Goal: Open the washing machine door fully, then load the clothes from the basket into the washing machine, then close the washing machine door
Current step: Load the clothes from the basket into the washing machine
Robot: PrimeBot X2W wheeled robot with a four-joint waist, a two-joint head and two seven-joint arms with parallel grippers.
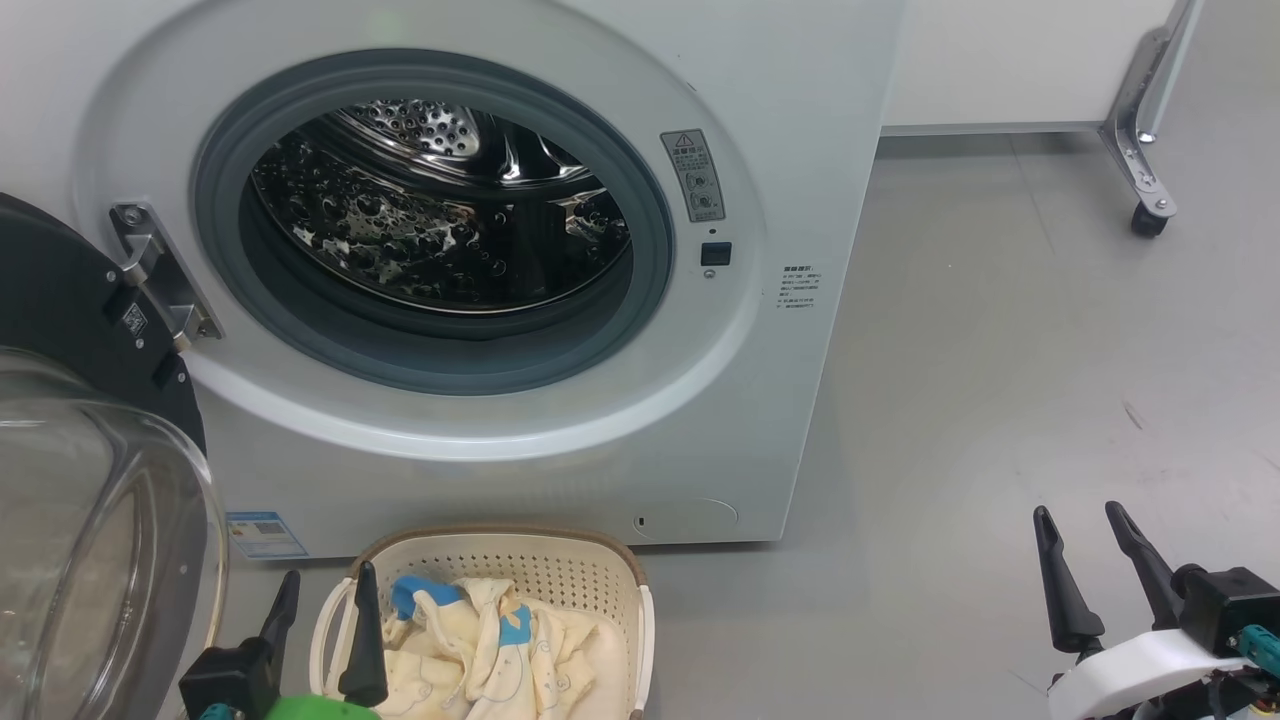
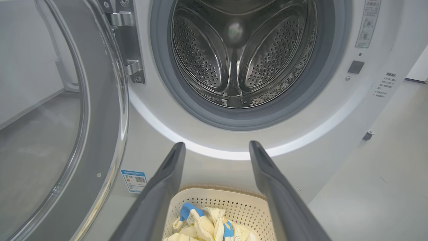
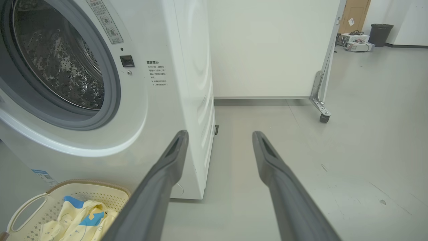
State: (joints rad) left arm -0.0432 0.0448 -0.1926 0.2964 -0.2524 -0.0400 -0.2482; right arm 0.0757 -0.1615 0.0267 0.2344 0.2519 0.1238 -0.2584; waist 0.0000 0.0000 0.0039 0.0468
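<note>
Now, floor [image 1: 1000, 400]: grey and smooth, with a few scuff marks toward the right.
Washer [image 1: 790, 420]: white front-loader, stands on the floor with its round mouth uncovered and facing the robot.
Door [image 1: 80, 480]: stands wide open on the left, black rim above and clear glass bowl below, cut by the head view's left edge; hangs just beside the basket.
Panel [image 1: 1000, 60]: white, behind and to the right of the washer, on a metal leg with a castor [image 1: 1150, 220].
Drum [image 1: 440, 210]: shiny perforated steel, with raised ribs plain in the left wrist view.
Seal [image 1: 440, 355]: grey rubber, rings the mouth.
Basket [image 1: 560, 570]: cream, with perforated walls and a brown rim; sits on the floor close in front of the washer, below the mouth.
Clothes [image 1: 490, 650]: cream with blue trim, piled inside the basket.
Left gripper [image 1: 328, 572]: at lower left by the basket's left end, fingers [image 2: 167, 180] spread wide, holds nothing; points at the washer's lower front.
Right gripper [image 1: 1078, 508]: at lower right over bare floor, well apart from basket and washer, fingers [image 3: 167, 167] spread wide, holds nothing.
Hinge [image 1: 160, 270]: metal, joins the door to the left of the mouth.
Label [image 1: 265, 535]: blue, low on the washer's front, left of the basket.
</note>
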